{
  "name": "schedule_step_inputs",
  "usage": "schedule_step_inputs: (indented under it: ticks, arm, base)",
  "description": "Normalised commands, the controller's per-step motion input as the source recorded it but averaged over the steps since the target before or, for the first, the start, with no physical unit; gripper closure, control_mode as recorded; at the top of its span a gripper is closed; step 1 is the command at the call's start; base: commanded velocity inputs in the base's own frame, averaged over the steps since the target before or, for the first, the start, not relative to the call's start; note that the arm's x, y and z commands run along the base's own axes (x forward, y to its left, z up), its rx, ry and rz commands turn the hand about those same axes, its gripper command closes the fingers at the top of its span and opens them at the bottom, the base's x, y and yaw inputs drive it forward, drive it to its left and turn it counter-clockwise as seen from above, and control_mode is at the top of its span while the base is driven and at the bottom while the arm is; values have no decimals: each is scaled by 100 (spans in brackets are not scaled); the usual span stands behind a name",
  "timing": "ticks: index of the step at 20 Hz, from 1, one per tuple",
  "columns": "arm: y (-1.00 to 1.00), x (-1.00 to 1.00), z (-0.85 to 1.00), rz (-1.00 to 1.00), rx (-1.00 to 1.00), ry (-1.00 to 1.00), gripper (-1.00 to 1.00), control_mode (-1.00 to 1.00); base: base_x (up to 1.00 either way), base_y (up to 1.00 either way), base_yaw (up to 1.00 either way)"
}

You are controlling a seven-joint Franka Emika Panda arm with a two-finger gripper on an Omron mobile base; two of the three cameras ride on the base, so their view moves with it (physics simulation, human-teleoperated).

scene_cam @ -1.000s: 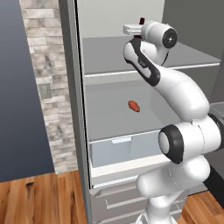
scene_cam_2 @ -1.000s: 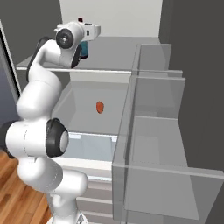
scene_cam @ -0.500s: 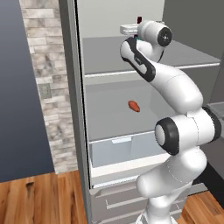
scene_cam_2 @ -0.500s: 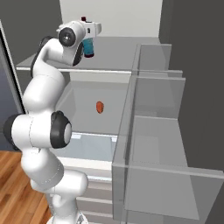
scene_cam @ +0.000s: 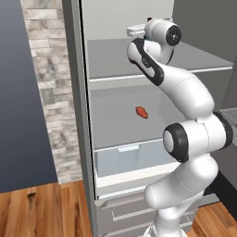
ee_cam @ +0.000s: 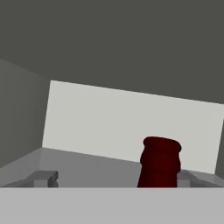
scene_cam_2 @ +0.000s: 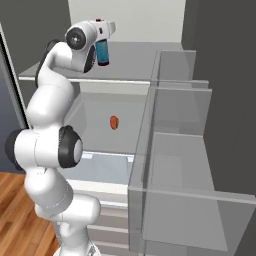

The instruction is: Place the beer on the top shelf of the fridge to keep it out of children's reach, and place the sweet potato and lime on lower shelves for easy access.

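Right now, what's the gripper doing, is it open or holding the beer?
Gripper: open, jaws spread wide beside the beer on the top shelf, no grip on it.

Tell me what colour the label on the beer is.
Blue, wrapped around the beer body; the right base view shows it best.

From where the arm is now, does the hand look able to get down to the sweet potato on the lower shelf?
Probably yes. The sweet potato lies alone on the lower shelf, open to the front; the hand must first back off the top shelf.
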Motion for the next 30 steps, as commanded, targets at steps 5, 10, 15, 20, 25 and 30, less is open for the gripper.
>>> schedule_step_inputs:
  ticks: [5,10,15,20,25,30]
  arm:
    - [-2,-1,25,0,-5,0,-100,-100]
    - [-11,-3,7,-3,-4,0,-100,-100]
    - [-17,0,-1,-9,-3,4,-100,-100]
    - [-15,0,-6,-14,0,2,-100,-100]
    - [-22,-39,-4,-18,0,1,-100,-100]
    - [-8,-93,-11,-12,2,4,-100,-100]
  base:
    - [0,0,0]
    - [0,0,0]
    - [0,0,0]
    - [0,0,0]
    - [0,0,0]
    - [0,0,0]
